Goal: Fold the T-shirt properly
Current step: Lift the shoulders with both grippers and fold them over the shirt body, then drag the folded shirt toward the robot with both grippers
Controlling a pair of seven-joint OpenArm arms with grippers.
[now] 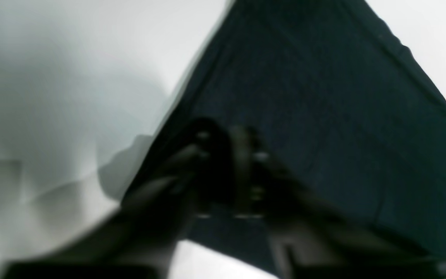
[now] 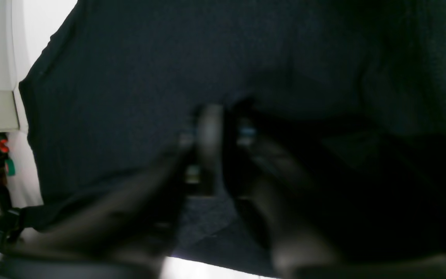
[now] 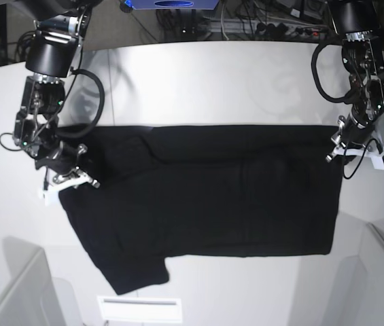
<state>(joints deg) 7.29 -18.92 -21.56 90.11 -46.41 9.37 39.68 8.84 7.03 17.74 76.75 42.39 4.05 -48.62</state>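
t-shirt (image 3: 212, 204) lengthwise left-to-right across table (image 3: 198, 81)

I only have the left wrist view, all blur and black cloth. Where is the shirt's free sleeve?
Observer: In the base view, one sleeve hangs toward the near table edge.
Operator: Where's the right gripper?
Observer: The right gripper sits at the shirt's opposite end, by the collar side.
Operator: Is the body flat?
Observer: Mostly; it is spread wide between both arms, with the left gripper at its far corner.
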